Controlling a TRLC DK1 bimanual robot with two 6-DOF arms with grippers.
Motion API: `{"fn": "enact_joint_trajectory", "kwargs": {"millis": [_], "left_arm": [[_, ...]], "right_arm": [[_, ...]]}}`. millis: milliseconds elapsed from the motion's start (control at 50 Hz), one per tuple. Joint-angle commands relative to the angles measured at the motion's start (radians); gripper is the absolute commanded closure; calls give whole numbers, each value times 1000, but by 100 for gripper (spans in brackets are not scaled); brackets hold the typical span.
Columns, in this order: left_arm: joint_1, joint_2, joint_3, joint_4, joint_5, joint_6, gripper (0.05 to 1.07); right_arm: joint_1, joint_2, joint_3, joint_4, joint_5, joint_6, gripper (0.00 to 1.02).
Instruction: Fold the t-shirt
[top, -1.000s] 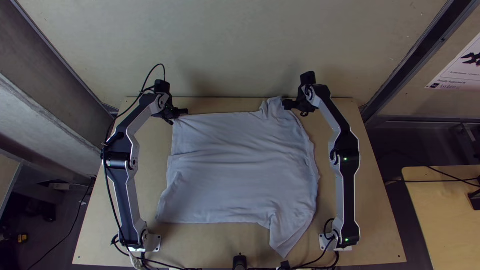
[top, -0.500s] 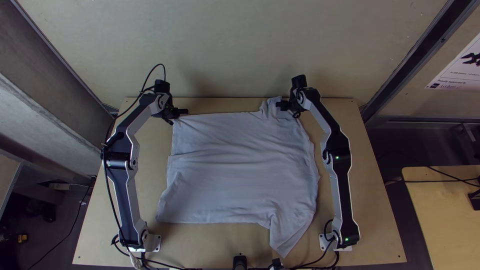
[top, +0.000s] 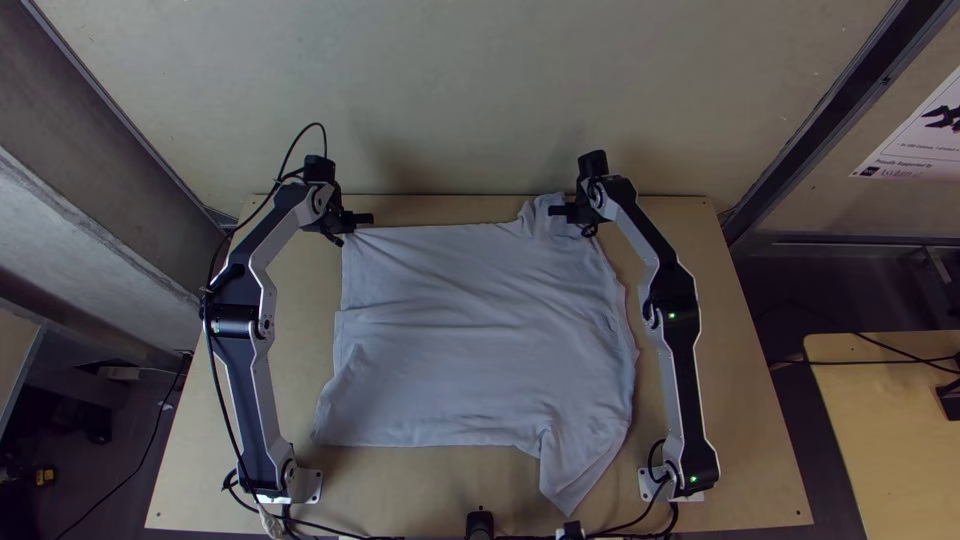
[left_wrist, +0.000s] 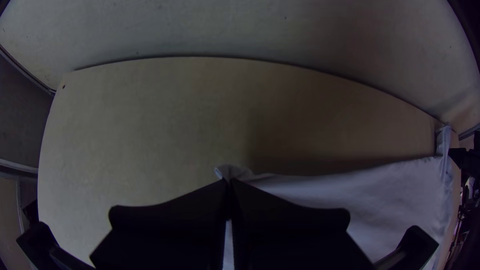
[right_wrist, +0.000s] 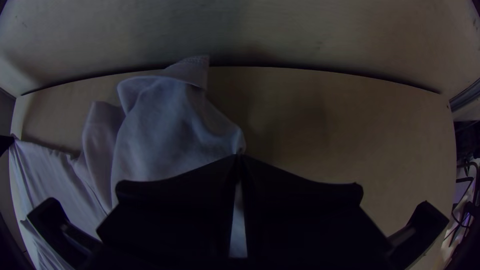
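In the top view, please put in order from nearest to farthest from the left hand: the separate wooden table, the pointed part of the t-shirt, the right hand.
From the left hand:
1. Right hand: across the t-shirt's far edge.
2. Pointed part of the t-shirt: near side, right of the middle.
3. Separate wooden table: beyond the right arm.

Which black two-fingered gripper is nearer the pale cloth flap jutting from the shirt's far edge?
The right gripper: it pinches the pale shirt beside that flap; the left gripper pinches the far-left corner.
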Motion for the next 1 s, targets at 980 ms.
{"fn": "enact_joint_trajectory", "kwargs": {"millis": [980], "left_arm": [[0, 23, 209, -136, 78, -45, 105]], "right_arm": [[-108, -206, -40, -50, 9, 11, 100]]}}
